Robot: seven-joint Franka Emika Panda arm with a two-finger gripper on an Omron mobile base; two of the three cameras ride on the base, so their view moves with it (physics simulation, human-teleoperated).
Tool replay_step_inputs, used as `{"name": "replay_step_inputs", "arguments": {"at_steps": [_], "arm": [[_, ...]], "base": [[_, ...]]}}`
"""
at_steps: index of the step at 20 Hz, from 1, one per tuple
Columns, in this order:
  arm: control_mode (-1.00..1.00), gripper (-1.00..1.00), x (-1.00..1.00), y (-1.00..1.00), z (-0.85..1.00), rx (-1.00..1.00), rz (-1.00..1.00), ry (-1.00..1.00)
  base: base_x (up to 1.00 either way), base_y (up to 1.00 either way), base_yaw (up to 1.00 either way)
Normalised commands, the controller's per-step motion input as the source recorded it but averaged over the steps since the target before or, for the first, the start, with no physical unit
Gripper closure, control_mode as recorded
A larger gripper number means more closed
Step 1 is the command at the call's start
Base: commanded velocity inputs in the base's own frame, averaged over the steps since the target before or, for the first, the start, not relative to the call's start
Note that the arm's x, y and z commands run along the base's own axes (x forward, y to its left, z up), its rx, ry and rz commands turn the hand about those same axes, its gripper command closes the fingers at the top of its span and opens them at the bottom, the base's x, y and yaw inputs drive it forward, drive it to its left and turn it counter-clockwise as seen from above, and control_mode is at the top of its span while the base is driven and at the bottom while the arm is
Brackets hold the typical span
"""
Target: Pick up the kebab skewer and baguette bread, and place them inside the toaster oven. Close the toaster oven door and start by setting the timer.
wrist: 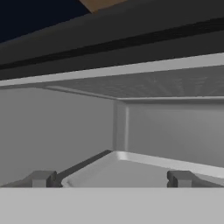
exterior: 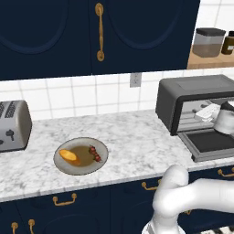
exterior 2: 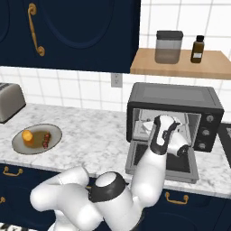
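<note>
On the far left of the white-and-grey marbled worktop (exterior: 137, 137) stands a silver 2-slot toaster (exterior: 13, 125). To its right, near the front edge, lies a round grey plate (exterior: 103, 157). On the plate the small golden-orange baguette bread (exterior: 69, 156) lies on the left side, and the short kebab skewer (exterior: 95, 154) with dark red meat chunks lies on the right, close beside the loaf but whether they touch I cannot tell.

Further right, against the white tiled wall, sits the large dark grey boxy toaster oven (exterior 2: 173, 97). The toaster oven door (exterior 2: 135, 162), a dark panel with a glass window, lies dropped down flat on the worktop in front of the oven.

The white arm reaches into the oven's mouth. The gripper (wrist: 110, 178) sits just above the pale metal inner tray (wrist: 131, 168), its jaws spread wide with nothing between them.

On a wooden shelf (exterior 2: 180, 63) above the oven stand 1 grey-lidded canister (exterior 2: 168, 46) and 1 dark bottle (exterior 2: 197, 48).
</note>
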Motion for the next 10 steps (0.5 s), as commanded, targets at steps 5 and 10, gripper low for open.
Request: {"name": "replay_step_inputs", "arguments": {"at_steps": [5,10], "arm": [[-1.00,-1.00,0.37,0.00,-0.08,0.00,0.00,0.00],[-1.00,-1.00,0.23,0.00,-0.25,0.00,0.00,0.04]], "base": [[0.00,0.00,0.00],[0.00,0.00,0.00]]}}
